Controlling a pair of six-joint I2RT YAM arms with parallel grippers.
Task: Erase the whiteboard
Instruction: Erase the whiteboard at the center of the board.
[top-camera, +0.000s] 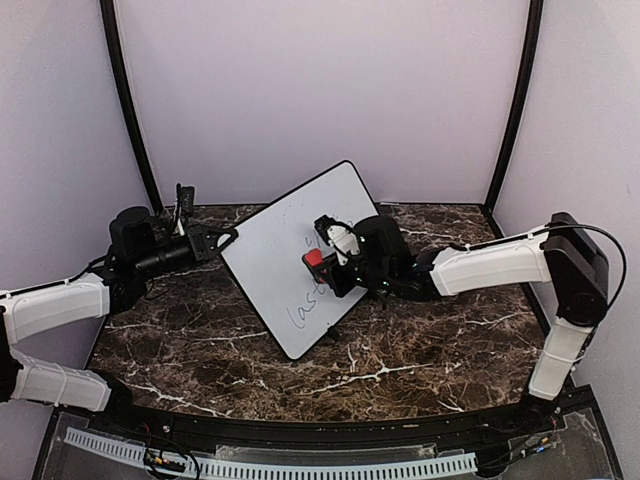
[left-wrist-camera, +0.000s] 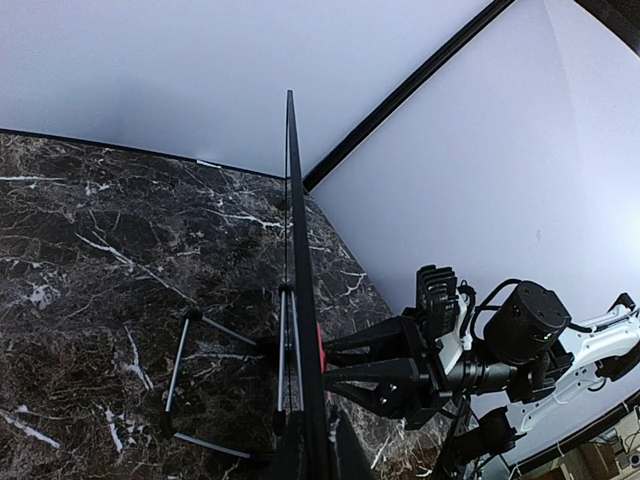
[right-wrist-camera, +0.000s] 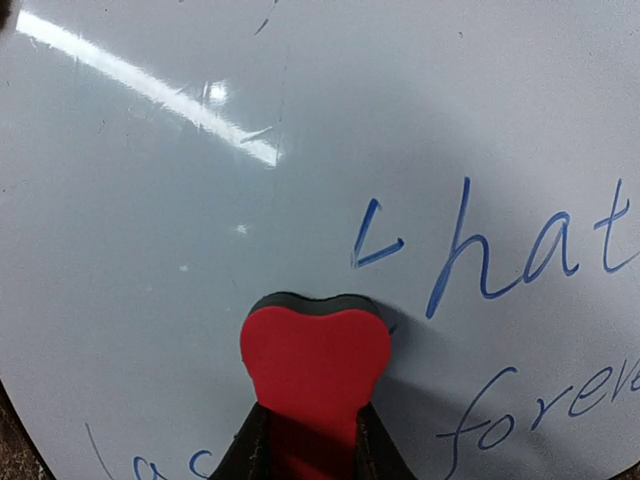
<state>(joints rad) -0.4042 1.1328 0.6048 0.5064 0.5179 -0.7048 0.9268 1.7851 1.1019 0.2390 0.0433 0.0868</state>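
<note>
The whiteboard (top-camera: 272, 250) stands tilted on the dark marble surface (top-camera: 200, 345) near the middle, turned so one rounded corner points up toward the back wall and another points at the left arm. The left claw (top-camera: 226, 239) meets that left corner and is closed on the board's thin black frame. In the left wrist view the whiteboard (left-wrist-camera: 291, 200) shows edge-on, a narrow black line running down between the claw's fingers at the bottom of the picture.

The right claw (top-camera: 324, 264) reaches in from the right side and is clamped on a red eraser (top-camera: 314, 258), which is pressed flat against the white face of the board. From the right wrist view the eraser (right-wrist-camera: 315, 360) is a red block with a dark felt rim, held between the two fingers (right-wrist-camera: 250, 452) – its front edge touches the whiteboard (right-wrist-camera: 180, 200) just below and left of the blue handwriting (right-wrist-camera: 500, 262). Letters reading "hat" lie to the right of the eraser, "forev" below right, and a partial word low on the left. The area above and left of the eraser is bare white with a streak of glare.

Behind the board, thin wire stand legs (left-wrist-camera: 185, 372) rest on the marble surface (left-wrist-camera: 90, 250). On its far side the right arm (left-wrist-camera: 500, 345) shows, close to the board.
</note>
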